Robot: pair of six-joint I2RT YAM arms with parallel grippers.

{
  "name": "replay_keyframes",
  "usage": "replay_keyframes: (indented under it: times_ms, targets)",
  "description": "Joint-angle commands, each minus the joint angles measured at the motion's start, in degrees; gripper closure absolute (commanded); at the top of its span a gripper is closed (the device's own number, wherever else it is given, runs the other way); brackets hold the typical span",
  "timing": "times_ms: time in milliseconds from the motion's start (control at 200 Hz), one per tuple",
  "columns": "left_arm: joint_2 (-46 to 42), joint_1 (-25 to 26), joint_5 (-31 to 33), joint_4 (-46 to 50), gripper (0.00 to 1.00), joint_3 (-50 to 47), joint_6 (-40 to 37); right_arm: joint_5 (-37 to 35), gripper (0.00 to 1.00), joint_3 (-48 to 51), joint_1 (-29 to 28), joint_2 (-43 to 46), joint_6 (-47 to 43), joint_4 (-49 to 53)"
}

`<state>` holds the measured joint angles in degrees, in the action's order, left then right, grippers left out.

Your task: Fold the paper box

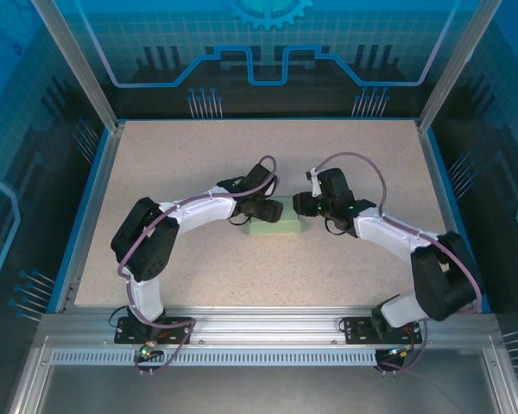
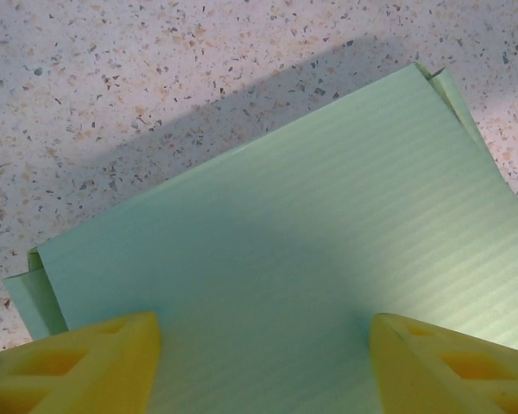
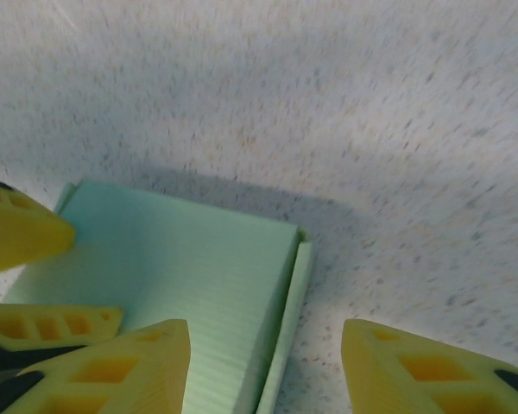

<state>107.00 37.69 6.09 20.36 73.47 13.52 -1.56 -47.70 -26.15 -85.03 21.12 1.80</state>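
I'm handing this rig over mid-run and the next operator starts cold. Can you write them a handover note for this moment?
Left gripper: jaws open, poised over the pale green thin-card paper box, gripping nothing.
Right gripper: jaws open, straddling the box's end edge, gripping nothing.
Box: lies flat mid-way across the speckled table, between the two grippers.
Done: the card already forms a flat rectangular box.
Left: a narrow flap at the right gripper's end sits slightly proud, and small tabs peek out at corners; these probably need tucking or pressing shut.
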Motion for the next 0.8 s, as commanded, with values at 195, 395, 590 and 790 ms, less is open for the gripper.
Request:
replay_keyframes:
  times_ms: [195,395,590,790]
  targets:
    - [-3.68,0.55,1.32,-3.45,0.33,-3.51,1.78,3.25,0.49,-1.16,0.23,-9.45,2.01,1.85]
    - [-7.19,-1.30,5.34,-5.41,0.33,-7.27,2.04,2.48,0.49,-2.16,0.69,-11.29,0.12,3.29]
    - [-6.10,-2.09,9.35,-2.82,0.33,-9.03,-0.45,3.97,0.49,-5.62,0.79,-12.01,-3.81,6.06]
    - [-5.63,-1.50,9.52,-2.45,0.33,-10.70,-1.21,4.20,0.49,-10.76,1.37,-14.44,-7.50,10.24]
